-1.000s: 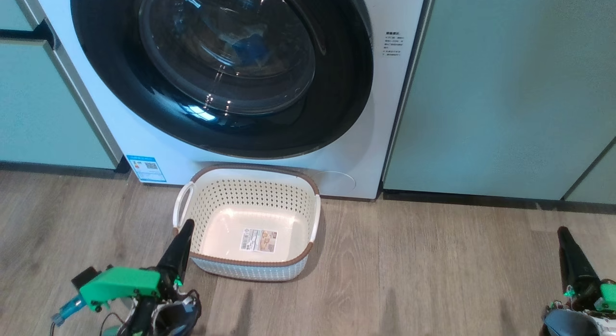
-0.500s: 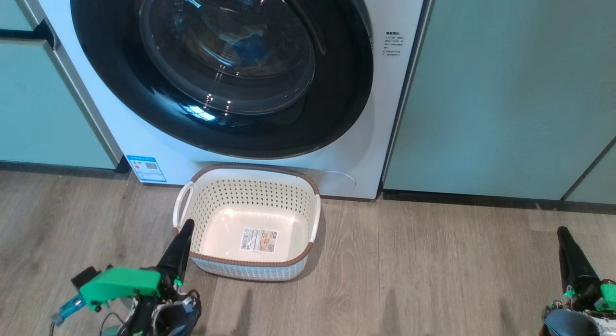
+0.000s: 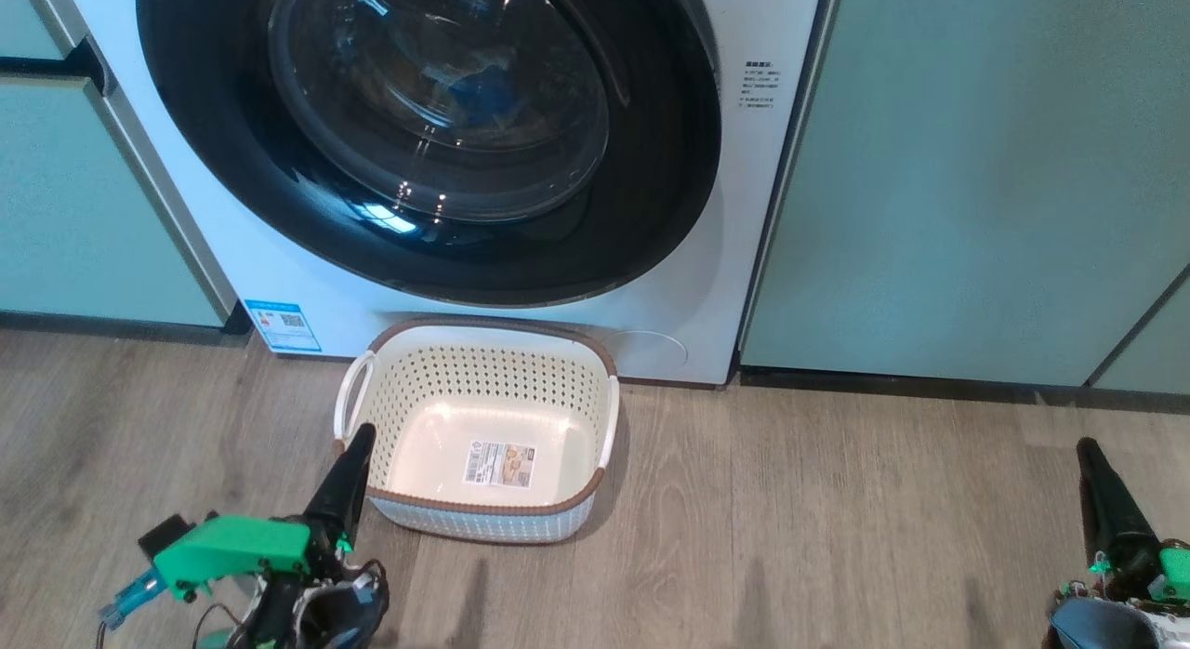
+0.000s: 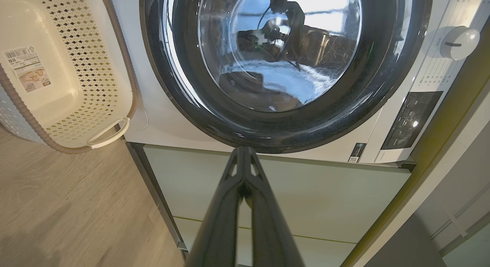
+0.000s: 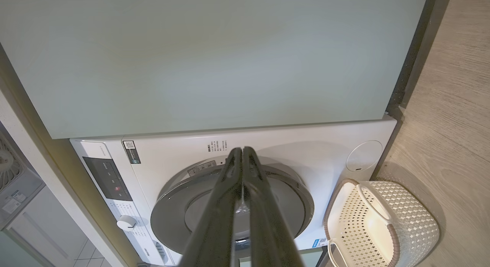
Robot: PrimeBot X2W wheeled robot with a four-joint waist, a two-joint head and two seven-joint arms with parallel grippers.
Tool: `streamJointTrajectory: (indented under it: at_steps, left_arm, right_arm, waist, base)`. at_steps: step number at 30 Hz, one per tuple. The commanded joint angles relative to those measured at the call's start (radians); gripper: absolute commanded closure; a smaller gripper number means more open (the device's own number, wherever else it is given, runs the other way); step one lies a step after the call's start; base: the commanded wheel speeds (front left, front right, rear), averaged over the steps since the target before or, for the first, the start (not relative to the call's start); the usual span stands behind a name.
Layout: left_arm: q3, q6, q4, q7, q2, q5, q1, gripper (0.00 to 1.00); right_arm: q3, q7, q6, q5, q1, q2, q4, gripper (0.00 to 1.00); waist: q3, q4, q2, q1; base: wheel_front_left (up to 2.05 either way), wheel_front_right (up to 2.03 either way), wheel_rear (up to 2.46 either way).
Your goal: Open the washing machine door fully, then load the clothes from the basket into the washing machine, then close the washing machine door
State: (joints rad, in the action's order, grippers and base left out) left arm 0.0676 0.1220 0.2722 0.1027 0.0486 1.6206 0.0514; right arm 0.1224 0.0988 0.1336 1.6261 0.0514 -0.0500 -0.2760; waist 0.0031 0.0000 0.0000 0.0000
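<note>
The washing machine [image 3: 744, 212] stands white between cabinets, and its round black washing machine door [image 3: 428, 138] lies flat against the front. Through the glass a blue patch of the clothes [image 3: 479, 82] shows inside the drum. On the floor right in front sits the cream basket [image 3: 483, 375], with just a label on its floor. My left gripper [image 3: 361, 435] is shut and holds nothing, its tip at the basket's near left corner. My right gripper [image 3: 1086, 447] is shut too, far off to the right over the floor. In the wrist views, the left gripper [image 4: 243, 150] points at the door [image 4: 287, 68] and the right gripper [image 5: 242, 150] at the machine's front [image 5: 306, 152].
Pale green cabinet doors flank the machine, one on the left [image 3: 84, 203] and a wide one on the right [image 3: 976, 184]. Wood-look floor [image 3: 790, 519] stretches between my grippers. The machine's dark control panel [image 4: 409, 119] and white dial [image 4: 457, 43] sit along its top.
</note>
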Motion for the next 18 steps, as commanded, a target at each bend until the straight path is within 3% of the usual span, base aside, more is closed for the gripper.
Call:
streamJointTrajectory:
  at_steps: [1,18]
  left_arm:
    - [0.041,0.009,-0.027,0.006,0.006,-0.007,0.056,1.0]
    - [0.042,0.009,-0.027,0.007,0.005,-0.009,0.056,1.0]
  right_arm:
    - [-0.017,0.008,-0.003,-0.011,0.056,-0.007,0.032,1.0]
    - [-0.015,0.009,-0.003,-0.012,0.056,-0.005,0.032,1.0]
  waist:
    - [0.0,0.0,0.0,0.0]
    - [0.0,0.0,0.0,0.0]
  base:
    - [0.0,0.0,0.0]
    - [0.0,0.0,0.0]
